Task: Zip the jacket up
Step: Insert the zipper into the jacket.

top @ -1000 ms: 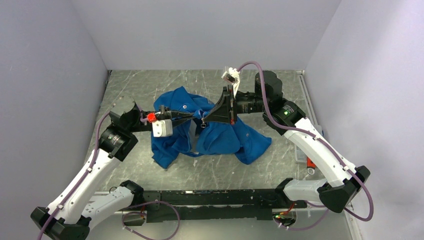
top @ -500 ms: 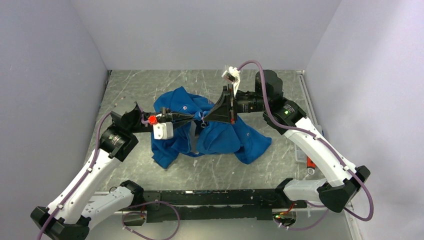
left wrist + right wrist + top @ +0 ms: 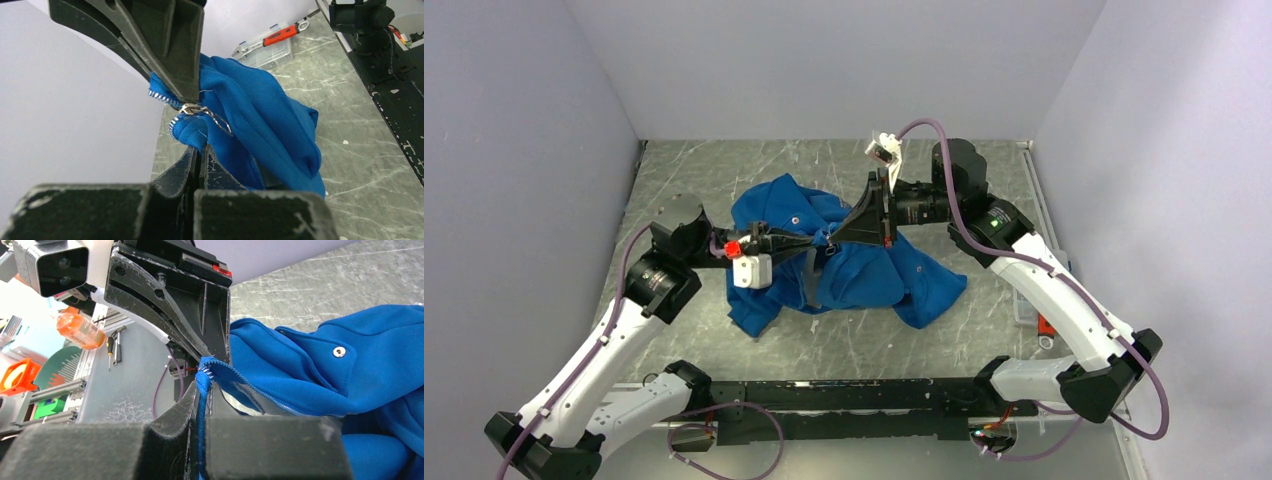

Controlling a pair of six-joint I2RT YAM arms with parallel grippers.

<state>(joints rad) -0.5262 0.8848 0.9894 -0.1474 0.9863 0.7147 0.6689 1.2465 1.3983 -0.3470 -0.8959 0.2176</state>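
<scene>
Blue jacket [image 3: 864, 275] edges are pinched by left gripper [image 3: 810, 240] and right gripper [image 3: 834, 238], jaws closed. The zipper slider [image 3: 190, 108] sits between their tips.

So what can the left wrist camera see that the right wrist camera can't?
Only the left wrist view shows the silver zipper slider with its dangling pull, plus a clear box with an orange-handled tool. Only the right wrist view shows a metal snap on the jacket and an orange bottle in the background. Both show the blue jacket, its zipper teeth and the marbled table.
</scene>
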